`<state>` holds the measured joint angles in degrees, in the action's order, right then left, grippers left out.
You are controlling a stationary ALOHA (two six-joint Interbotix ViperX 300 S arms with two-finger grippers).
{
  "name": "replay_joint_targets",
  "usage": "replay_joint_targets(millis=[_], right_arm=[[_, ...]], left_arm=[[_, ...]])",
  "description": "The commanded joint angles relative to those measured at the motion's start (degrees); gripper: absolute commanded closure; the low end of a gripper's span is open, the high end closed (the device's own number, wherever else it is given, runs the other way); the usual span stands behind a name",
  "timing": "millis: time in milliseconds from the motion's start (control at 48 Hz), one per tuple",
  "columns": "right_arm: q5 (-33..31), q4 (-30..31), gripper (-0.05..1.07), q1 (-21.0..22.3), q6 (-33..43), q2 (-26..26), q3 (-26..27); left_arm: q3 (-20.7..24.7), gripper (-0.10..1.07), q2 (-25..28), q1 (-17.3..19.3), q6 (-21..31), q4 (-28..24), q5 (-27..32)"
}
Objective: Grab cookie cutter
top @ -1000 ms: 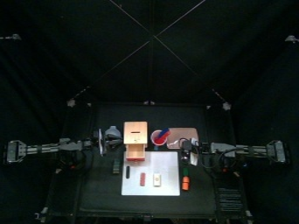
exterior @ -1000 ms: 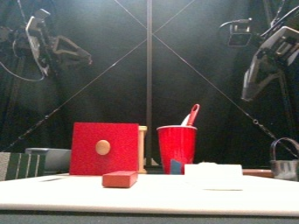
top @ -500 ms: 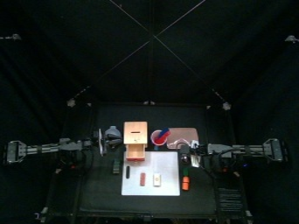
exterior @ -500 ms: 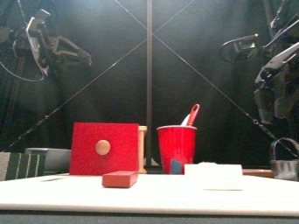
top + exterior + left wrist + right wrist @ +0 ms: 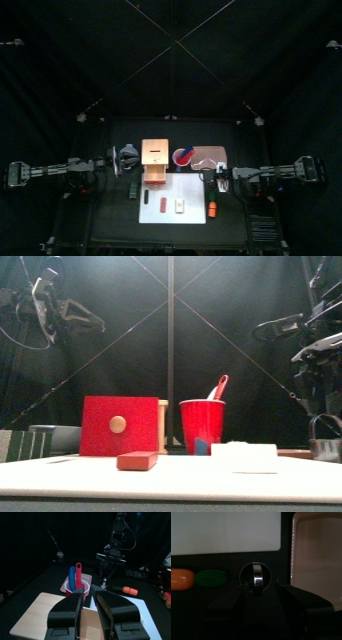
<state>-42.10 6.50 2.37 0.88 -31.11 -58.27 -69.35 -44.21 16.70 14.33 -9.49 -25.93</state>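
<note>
The cookie cutter (image 5: 256, 577) is a round dark ring with a shiny metal band across its top. It stands on the black table beside the white sheet (image 5: 224, 532). In the front view the cookie cutter (image 5: 325, 438) shows at the far right edge. My right gripper (image 5: 256, 588) hangs straight over it, open, with a jaw on either side and nothing held. From above, the right gripper (image 5: 214, 180) sits at the sheet's right edge. My left gripper (image 5: 87, 604) is open and empty, raised beside the wooden box (image 5: 155, 155).
A red cup (image 5: 202, 424) holding utensils stands beside a pink board (image 5: 217, 156). A red box face (image 5: 120, 426) and a small red block (image 5: 136, 460) sit near the front. An orange piece (image 5: 179, 578) and a green piece (image 5: 211, 578) lie near the cutter.
The right gripper has gone from shut to open, and its arm has dropped lower over the table's right side. The left arm has stayed still.
</note>
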Motion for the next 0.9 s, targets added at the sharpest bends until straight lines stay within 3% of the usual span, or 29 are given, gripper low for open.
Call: replay_joint_targets(millis=[0, 333, 583, 875], right_arm=[[0.44, -0.18, 0.21, 0.26, 0.00, -0.09, -0.18], [5.45, -0.79, 0.36, 0.35, -0.09, 0.79, -1.14], [5.45, -0.79, 0.44, 0.53, -0.53, 5.10, -0.97], [-1.14, -1.41, 0.52, 0.00, -0.18, 2.81, 2.90]], left_arm=[[1.14, 0.34, 0.00, 0.18, -0.18, 0.00, -0.18], [0.79, 0.34, 0.09, 0.79, -0.18, 0.09, -0.18], [0.53, 0.34, 0.00, 0.79, -0.09, 0.09, -0.18], [0.53, 0.34, 0.00, 0.88, -0.18, 0.09, -0.18]])
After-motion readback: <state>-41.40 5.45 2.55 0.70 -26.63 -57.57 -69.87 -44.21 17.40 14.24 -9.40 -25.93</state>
